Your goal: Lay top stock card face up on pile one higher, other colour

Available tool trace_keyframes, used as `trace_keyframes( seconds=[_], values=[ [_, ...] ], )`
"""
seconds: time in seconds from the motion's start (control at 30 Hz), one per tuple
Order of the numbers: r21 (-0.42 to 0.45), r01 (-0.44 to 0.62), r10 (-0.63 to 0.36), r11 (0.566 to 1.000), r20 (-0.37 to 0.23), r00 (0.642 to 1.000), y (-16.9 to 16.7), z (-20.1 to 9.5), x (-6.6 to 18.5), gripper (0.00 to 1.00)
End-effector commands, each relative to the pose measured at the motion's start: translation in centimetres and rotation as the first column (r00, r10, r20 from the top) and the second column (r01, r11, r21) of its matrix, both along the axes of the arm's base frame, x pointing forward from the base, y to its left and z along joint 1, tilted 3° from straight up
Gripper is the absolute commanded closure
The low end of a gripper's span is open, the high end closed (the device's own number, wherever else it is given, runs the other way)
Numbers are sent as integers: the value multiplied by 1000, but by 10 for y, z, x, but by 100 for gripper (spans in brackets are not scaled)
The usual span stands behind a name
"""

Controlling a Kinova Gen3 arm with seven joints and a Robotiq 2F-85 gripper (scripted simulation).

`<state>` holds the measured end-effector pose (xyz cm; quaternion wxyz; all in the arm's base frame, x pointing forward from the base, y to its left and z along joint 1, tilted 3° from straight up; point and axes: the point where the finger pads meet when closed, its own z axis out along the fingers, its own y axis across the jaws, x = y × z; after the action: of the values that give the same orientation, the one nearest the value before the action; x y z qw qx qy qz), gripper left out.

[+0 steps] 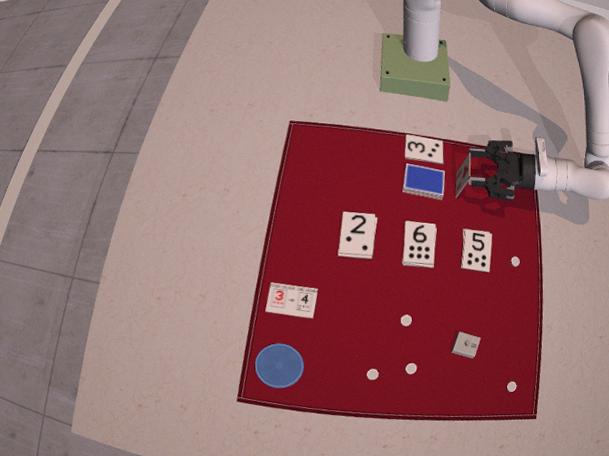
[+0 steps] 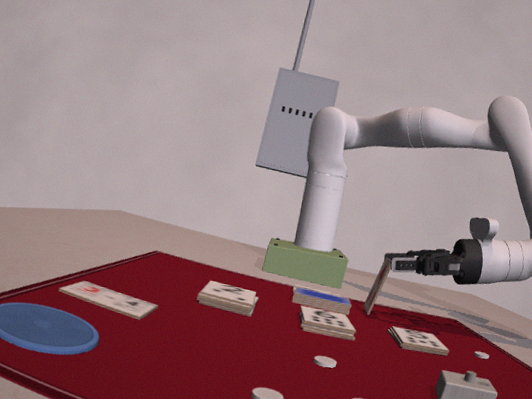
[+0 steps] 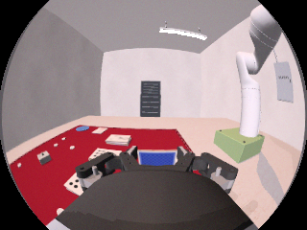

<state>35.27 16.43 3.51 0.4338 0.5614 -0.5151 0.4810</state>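
The face-down stock has a blue back and lies at the far side of the red mat; it also shows in the exterior view. Three face-up piles lie in a row in front of it: a black 2, a black 6 and a black 5. A face-up black 3 lies behind the stock. My gripper points sideways, right of the stock, shut on a card by its side edges. The card stands almost upright, its lower edge close to the mat. Its blue back faces the wrist camera. I cannot read its face.
A rule card with a red 3 and a black 4 and a blue disc lie at the mat's left front. Several small white discs and a wooden block with a peg lie in front. The green arm base stands behind the mat.
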Motion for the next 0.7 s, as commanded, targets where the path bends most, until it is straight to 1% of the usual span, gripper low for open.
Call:
trace_keyframes(
  seconds=[0.0,0.67],
  values=[
    [8,-1,0,1000,11,1000,0,-2,4,29],
    [8,-1,0,1000,11,1000,0,-6,6,29]
  ],
)
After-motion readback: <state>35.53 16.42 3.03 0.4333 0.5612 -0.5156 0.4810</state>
